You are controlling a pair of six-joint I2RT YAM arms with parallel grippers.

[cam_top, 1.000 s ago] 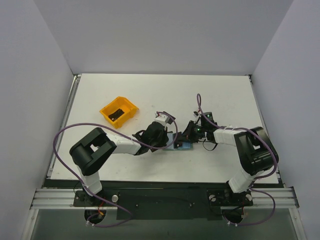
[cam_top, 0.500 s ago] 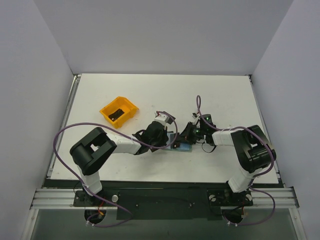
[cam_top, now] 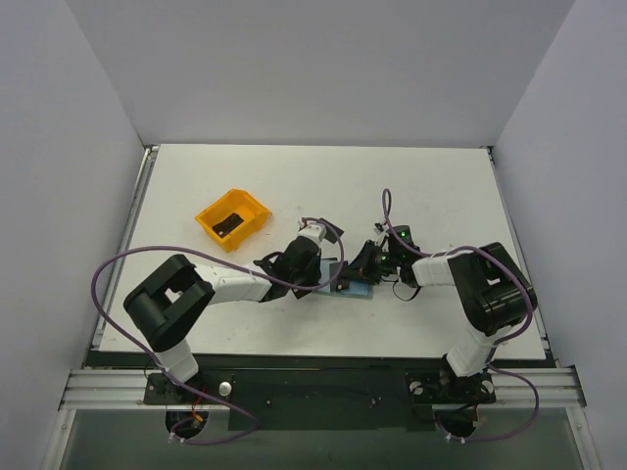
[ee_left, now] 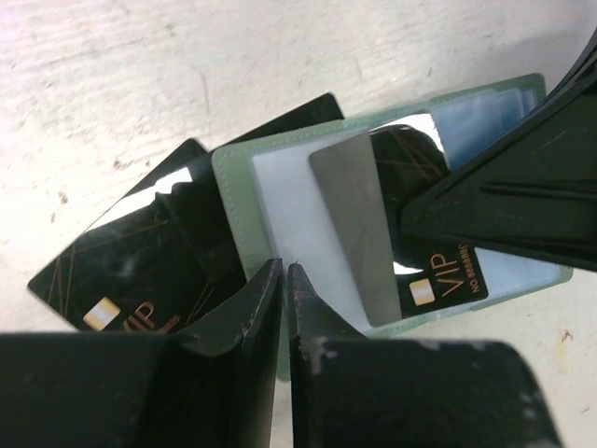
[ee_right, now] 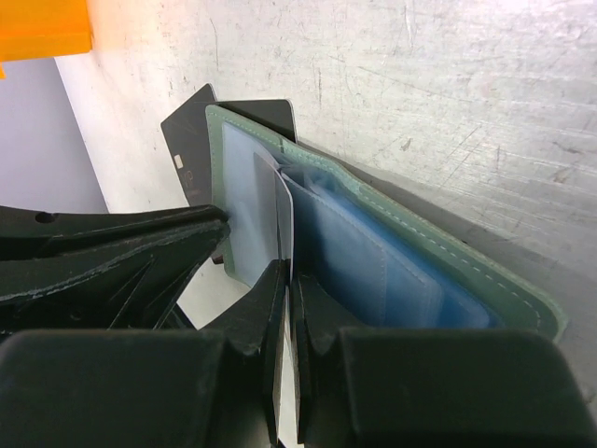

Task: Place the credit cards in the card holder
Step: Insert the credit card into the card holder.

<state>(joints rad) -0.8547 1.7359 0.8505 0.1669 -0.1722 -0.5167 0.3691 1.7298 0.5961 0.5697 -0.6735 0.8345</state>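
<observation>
The sage-green card holder (ee_left: 289, 201) lies open on the table, light-blue lining up; it also shows in the top view (cam_top: 359, 287). My right gripper (ee_right: 287, 271) is shut on a black credit card (ee_right: 285, 210), seen edge-on, with its far end between the holder's blue pockets (ee_right: 373, 266). In the left wrist view this card (ee_left: 438, 280) lies across the lining, with the right fingers (ee_left: 504, 201) beside it. My left gripper (ee_left: 284, 271) is slightly open, its tips on the holder's left flap. Two more black cards (ee_left: 131, 271) (ee_left: 289, 117) lie partly under the holder.
An orange bin (cam_top: 220, 208) stands at the back left with a black card (cam_top: 227, 224) in it; its corner shows in the right wrist view (ee_right: 42, 23). Both grippers (cam_top: 331, 276) (cam_top: 359, 270) meet over the holder, the left fingers (ee_right: 112, 252) close beside the right ones.
My right gripper has moved a little left towards the holder with the card. My left arm's elbow has swung left and its gripper stays on the holder.
</observation>
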